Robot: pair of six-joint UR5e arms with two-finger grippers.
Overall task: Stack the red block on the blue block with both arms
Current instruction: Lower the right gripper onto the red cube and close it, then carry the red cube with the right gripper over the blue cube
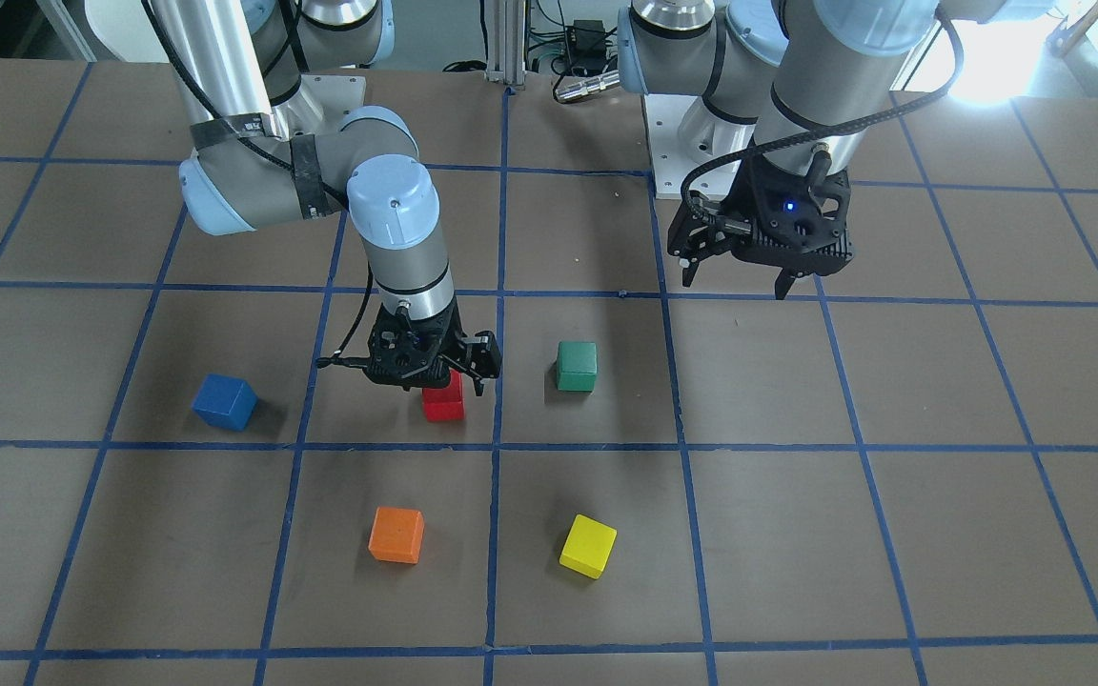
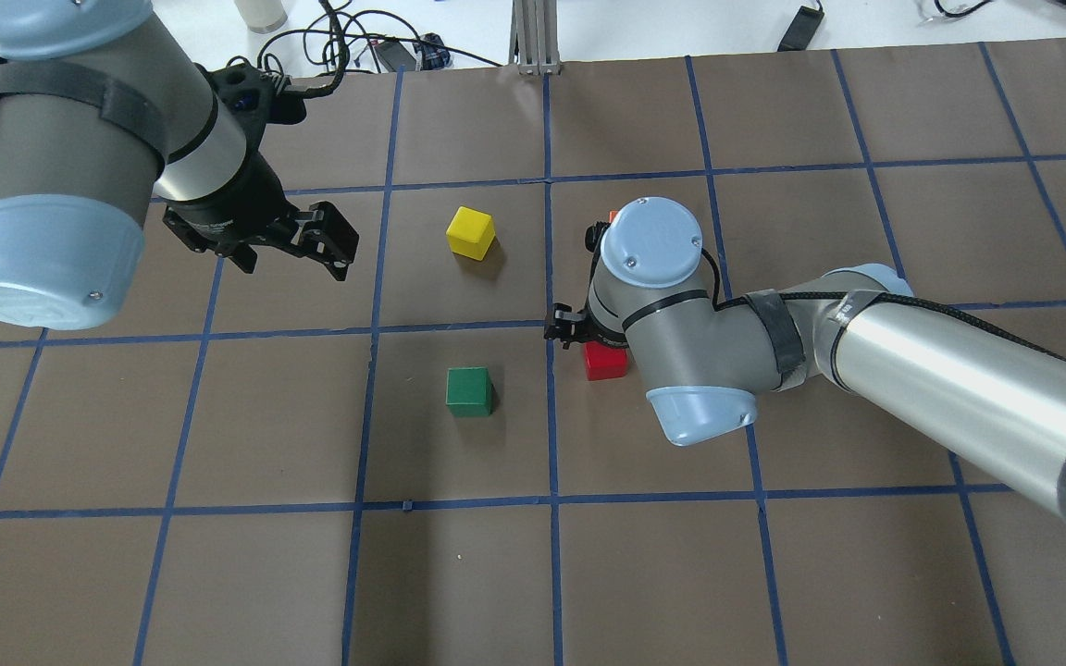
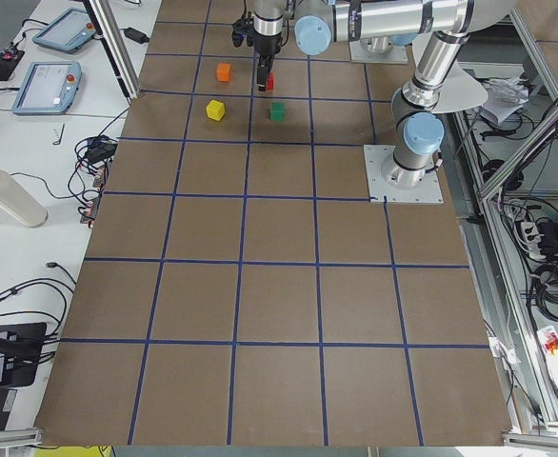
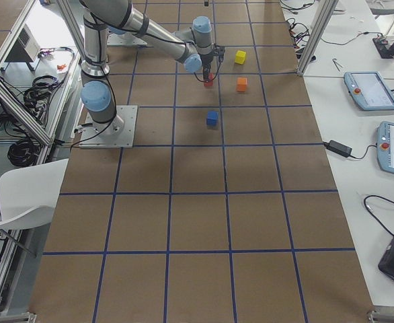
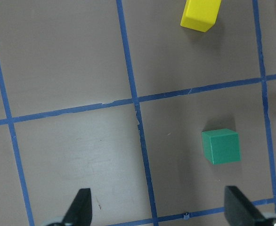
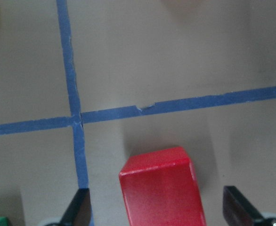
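The red block (image 1: 442,402) sits on the table, and also shows in the overhead view (image 2: 606,362). My right gripper (image 1: 435,376) is low over it and open. In the right wrist view the red block (image 6: 161,188) lies between the two spread fingertips (image 6: 79,209), which do not touch it. The blue block (image 1: 224,401) sits alone on the table to the robot's right of the red block, and my right arm hides it in the overhead view. My left gripper (image 1: 736,281) is open and empty, hovering well above the table, far from both blocks.
A green block (image 1: 576,366) sits close beside the red one, toward my left arm. An orange block (image 1: 396,534) and a yellow block (image 1: 588,546) sit farther from the robot. The left wrist view shows the green block (image 5: 221,146) and the yellow block (image 5: 200,14).
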